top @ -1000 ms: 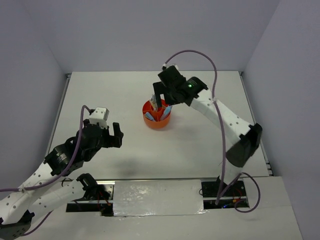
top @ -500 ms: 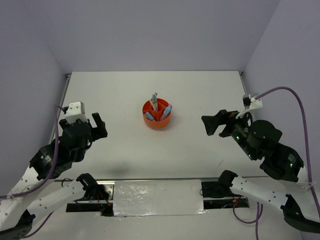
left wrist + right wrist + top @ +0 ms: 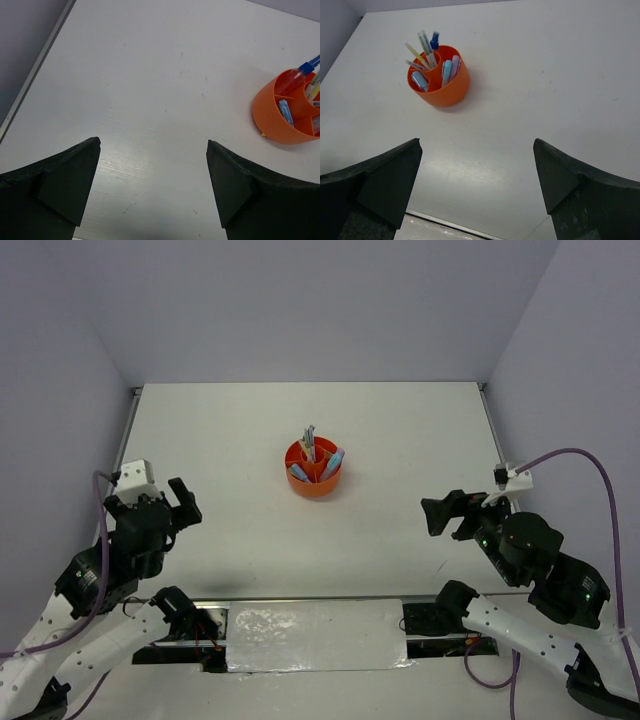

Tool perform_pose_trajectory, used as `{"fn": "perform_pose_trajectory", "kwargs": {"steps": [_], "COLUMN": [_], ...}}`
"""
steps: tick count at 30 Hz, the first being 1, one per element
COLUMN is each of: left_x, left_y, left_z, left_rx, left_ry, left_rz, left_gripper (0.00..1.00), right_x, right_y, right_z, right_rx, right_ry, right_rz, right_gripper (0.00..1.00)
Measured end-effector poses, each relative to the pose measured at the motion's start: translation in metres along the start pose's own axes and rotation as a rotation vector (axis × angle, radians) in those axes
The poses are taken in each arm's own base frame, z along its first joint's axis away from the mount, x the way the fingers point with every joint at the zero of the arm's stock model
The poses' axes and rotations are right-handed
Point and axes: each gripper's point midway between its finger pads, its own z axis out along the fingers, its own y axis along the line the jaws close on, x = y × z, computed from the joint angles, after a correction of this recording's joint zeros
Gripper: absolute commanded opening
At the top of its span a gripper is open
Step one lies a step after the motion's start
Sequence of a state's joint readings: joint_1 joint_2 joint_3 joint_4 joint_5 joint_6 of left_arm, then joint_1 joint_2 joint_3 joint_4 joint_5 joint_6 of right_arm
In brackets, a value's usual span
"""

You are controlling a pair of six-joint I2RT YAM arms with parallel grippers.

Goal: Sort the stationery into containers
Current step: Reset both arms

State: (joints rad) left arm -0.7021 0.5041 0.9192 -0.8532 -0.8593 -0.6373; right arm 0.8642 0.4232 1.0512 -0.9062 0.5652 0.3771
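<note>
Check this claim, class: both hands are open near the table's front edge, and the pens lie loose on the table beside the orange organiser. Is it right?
One part is wrong. The pens stand inside the orange organiser, not loose on the table beside it; the right wrist view shows this. The left hand and right hand are indeed open near the front edge.

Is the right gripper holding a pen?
No, the right gripper is open and empty, and the pens stand in the orange organiser.

White table (image 3: pixel 400 440) (pale lilac walls (image 3: pixel 300 310) around)
</note>
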Motion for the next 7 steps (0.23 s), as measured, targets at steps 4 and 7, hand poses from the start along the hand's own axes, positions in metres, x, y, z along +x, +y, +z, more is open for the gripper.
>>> {"fn": "perform_pose_trajectory", "kwargs": {"steps": [4, 7], "left_x": [-0.0001, -0.0015], "left_y": [0.0046, 0.0065], "left_z": [0.0026, 0.0042], "left_rx": [-0.027, -0.04], "left_ry": [-0.005, -0.008], "left_rz": [-0.01, -0.023], "left_gripper": [0.99, 0.99], "right_x": [0.0028, 0.0024], "right_y": [-0.0044, -0.005], "right_z": [-0.0012, -0.0011], "right_rx": [0.009, 0.014], "right_ry": [-0.008, -0.011], "right_rz": [0.003, 0.009], "right_gripper": [1.0, 1.0]}}
